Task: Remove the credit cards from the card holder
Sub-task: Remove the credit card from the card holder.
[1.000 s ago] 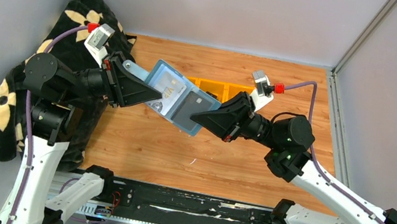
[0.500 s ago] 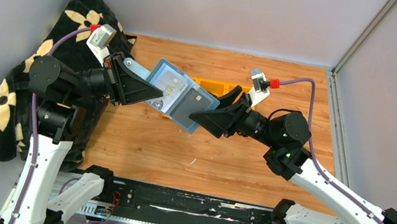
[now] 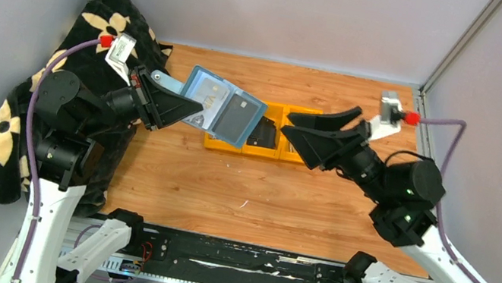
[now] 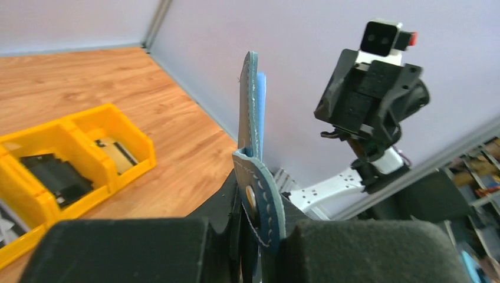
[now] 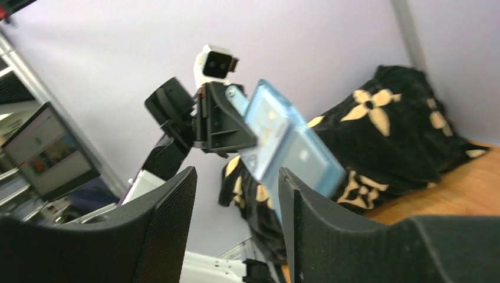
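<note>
- While your left gripper (image 3: 188, 109) is clamped on the teal card holder (image 3: 197, 86), it hangs open in the air by the yellow bins (image 3: 261, 152).
- Your right gripper (image 3: 311, 131) gapes empty, well apart.
- Extraction, I judge: the dark card (image 3: 239, 115) and silvery card (image 3: 210, 100) sit pocketed (both look fully seated).
- Next, pinch one exposed edge.
- The cards' print is too small to read.

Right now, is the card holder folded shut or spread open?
Spread open: the top view shows both inner panels of the card holder, a pale card and a dark card tucked in.
</note>
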`<action>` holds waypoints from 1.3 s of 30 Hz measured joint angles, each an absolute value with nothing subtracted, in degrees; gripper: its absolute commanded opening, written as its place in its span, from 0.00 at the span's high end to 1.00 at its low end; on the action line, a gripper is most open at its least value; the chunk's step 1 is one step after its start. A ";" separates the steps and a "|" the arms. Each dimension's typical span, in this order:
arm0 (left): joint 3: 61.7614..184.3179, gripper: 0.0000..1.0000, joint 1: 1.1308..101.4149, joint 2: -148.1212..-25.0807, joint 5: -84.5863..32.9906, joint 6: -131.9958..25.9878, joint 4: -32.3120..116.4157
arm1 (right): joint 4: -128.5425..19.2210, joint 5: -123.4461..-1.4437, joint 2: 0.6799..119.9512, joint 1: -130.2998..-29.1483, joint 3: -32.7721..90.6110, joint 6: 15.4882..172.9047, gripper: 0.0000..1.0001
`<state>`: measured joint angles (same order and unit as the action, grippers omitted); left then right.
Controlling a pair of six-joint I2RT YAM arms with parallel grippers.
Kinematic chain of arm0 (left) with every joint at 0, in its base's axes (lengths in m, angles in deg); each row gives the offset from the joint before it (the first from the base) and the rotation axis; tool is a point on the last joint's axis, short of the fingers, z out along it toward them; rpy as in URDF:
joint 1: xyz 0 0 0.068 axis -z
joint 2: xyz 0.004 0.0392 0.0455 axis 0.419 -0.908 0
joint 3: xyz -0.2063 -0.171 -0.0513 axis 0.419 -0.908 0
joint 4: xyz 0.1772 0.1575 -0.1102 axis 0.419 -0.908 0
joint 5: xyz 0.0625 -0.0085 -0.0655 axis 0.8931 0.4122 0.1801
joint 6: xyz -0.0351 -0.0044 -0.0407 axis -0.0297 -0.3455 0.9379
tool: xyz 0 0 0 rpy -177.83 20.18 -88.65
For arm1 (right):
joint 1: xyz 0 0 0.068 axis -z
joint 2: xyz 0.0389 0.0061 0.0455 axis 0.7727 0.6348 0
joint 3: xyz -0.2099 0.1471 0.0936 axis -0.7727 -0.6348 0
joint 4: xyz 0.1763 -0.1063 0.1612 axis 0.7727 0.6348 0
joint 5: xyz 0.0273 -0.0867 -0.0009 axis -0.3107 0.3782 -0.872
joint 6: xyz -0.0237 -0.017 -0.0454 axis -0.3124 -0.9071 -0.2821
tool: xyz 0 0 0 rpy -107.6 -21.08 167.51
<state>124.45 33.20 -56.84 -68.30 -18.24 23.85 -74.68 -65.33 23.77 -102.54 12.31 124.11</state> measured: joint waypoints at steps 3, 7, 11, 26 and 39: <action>124.50 1.00 33.20 -56.43 -65.22 -20.97 20.68 | -77.93 -70.99 29.95 -102.54 14.87 126.74 0.40; 124.47 1.00 33.20 -56.41 -64.19 -21.78 19.30 | -83.22 -78.70 40.01 -102.54 15.85 131.54 0.40; 124.43 1.00 33.20 -56.32 -64.56 -21.49 19.28 | -86.61 -83.95 47.55 -102.54 15.85 135.96 0.40; 121.35 1.00 33.20 -56.19 -69.52 -15.50 24.88 | -99.18 -91.91 54.67 -102.54 19.41 144.77 0.49; 120.80 0.74 33.13 -55.60 -71.51 -12.18 28.31 | -107.35 -93.48 59.48 -102.54 20.31 151.43 1.00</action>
<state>120.80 33.13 -55.60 -71.51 -12.18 28.31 -107.35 -93.48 59.48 -102.54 20.31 151.43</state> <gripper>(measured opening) 0.170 0.014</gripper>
